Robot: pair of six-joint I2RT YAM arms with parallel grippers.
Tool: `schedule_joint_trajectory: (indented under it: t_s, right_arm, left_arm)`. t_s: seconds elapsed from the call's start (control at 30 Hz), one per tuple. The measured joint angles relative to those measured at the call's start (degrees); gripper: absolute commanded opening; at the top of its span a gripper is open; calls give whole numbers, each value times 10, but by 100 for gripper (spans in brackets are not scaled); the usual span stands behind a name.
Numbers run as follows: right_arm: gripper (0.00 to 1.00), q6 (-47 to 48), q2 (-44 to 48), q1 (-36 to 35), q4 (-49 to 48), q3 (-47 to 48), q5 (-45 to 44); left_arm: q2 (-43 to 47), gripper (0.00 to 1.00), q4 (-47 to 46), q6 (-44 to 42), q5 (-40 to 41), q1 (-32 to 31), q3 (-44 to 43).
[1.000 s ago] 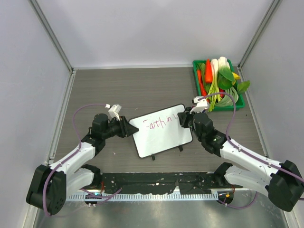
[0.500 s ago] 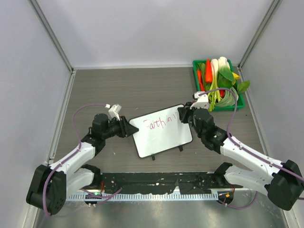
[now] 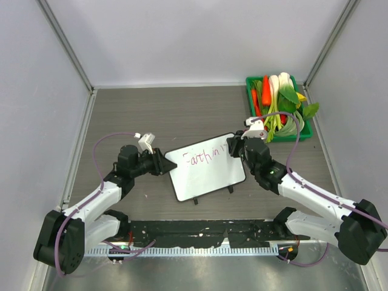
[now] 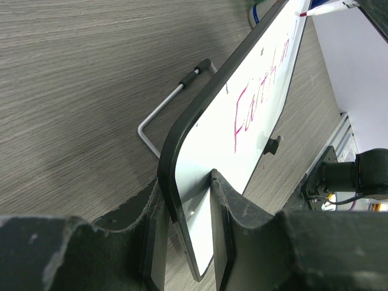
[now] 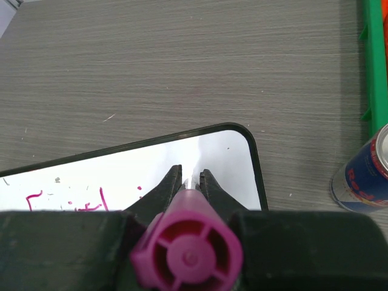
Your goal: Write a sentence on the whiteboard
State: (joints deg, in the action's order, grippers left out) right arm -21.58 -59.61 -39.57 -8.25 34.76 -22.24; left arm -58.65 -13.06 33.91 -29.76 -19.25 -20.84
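the gripper (image 4: pixel 189 203) is at the bottom of the view, and its two dark fingers (image 4: pixel 233 212) are closed on the near edge of the board (image 4: pixel 209 160), one on each face. the board stands tilted on its edge and runs away toward the top right. its white face turns to the right and carries pink writing (image 4: pixel 245 115), seen at a steep angle, which reads "faith in". a small black foot (image 4: pixel 274 144) shows at the board's lower edge. behind the board a bent wire leg (image 4: pixel 159 115) with a black tip lies on the grey wooden table (image 4: pixel 73 73). a marker (image 4: pixel 321 10) comes in at the top right, its red tip at the board's far end.
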Motion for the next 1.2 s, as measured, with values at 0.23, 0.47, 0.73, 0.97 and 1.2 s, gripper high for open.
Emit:
schedule_joint_trajectory:
  t_s: [0.23,0.47,0.73,0.97,1.2]
  right_arm:
    - [1,-8,13,1,-3,-17,12]
    - [1,-14,26,1,-2,-34,29]
    - [1,-22,42,1,7,-49,51]
    - [1,-27,50,1,19,-55,80]
    - [1,-30,96,1,64,-53,87]
  left_arm:
    - [0,0,0,0,0,0,0]
    - [0,0,0,0,0,0,0]
    - [0,0,0,0,0,0,0]
    - [0,0,0,0,0,0,0]
    - [0,0,0,0,-1,0,0]
